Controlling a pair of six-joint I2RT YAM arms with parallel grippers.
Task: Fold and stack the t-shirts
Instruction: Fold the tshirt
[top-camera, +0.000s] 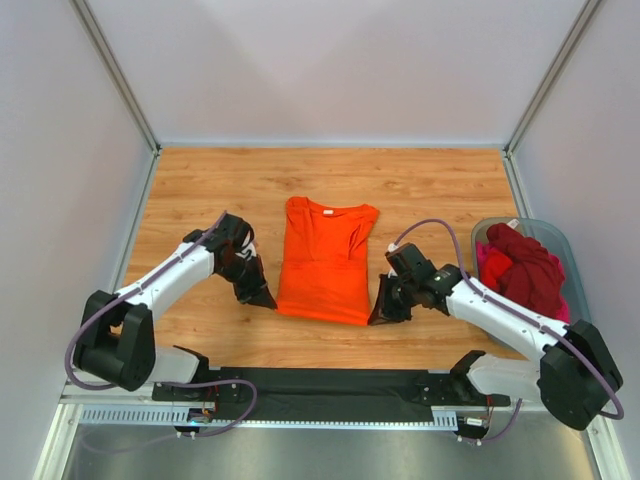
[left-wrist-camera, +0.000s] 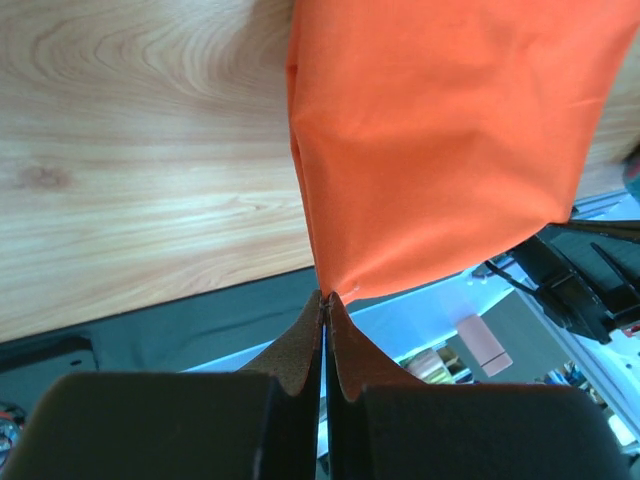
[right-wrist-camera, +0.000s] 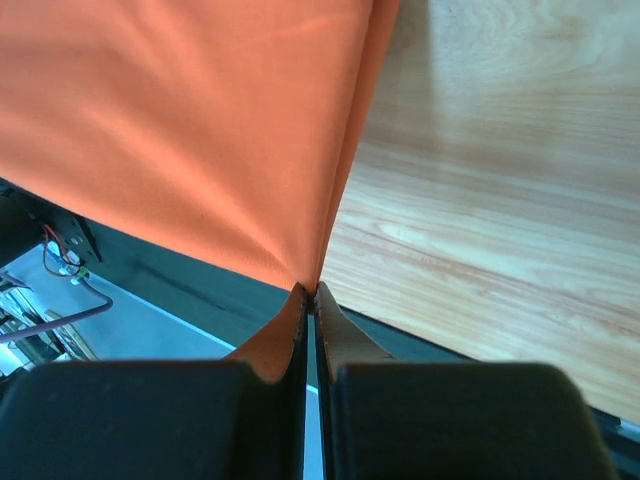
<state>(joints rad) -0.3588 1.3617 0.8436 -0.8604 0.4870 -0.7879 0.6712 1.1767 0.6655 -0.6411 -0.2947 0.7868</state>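
While orange tee (top-camera: 325, 262) lies on wood table (top-camera: 200, 185) | left pincer (top-camera: 265, 298), right pincer (top-camera: 381, 314) clamp its near corners | pale walls (top-camera: 340, 60)

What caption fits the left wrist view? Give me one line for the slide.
Left gripper shut on a corner of the orange t-shirt, wooden table beside it.

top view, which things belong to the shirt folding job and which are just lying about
Job: bright orange cloth t-shirt, near corners pinched by left gripper and right gripper; dark red cloth tee; pink cloth tee.
Lying about: grey-blue plastic tub holding those two.
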